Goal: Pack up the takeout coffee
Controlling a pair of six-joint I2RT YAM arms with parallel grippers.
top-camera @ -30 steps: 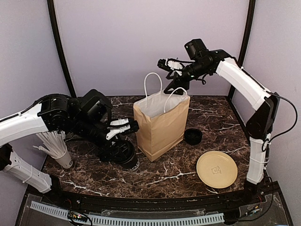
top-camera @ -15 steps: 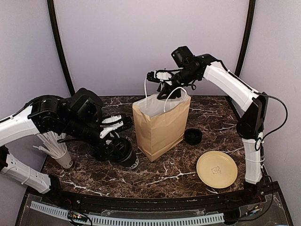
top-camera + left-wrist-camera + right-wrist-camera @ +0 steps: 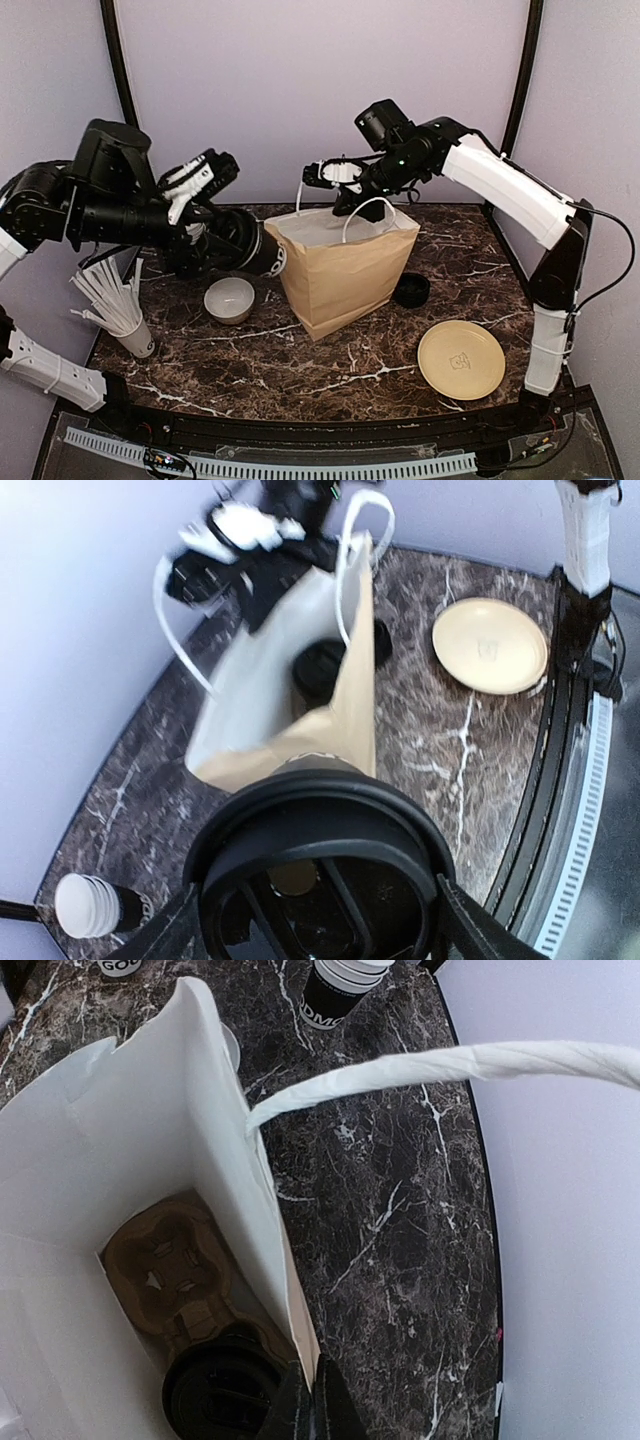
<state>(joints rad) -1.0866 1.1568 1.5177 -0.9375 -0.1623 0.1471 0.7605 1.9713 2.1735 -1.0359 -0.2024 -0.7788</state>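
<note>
Right hand pinches bag rim; left hand grips lidded cup.

Nested cup stack, beyond paper bag: white lettering, partly cut off, "DMC". White cup beside the stack: "GO".

A robotics lab cell, dressed as a café counter, is being shown. Across the top, the space is being enclosed by plain lavender panels and black frame posts; along the bottom edge, a slotted cable duct is being run. A dark marble-patterned tabletop is being flanked by the left arm and the right arm. Café props are being displayed: a brown paper bag at centre, a lidded takeout coffee cup left of it, a cup of white straws at lower left, and a yellow plate at lower right.
</note>
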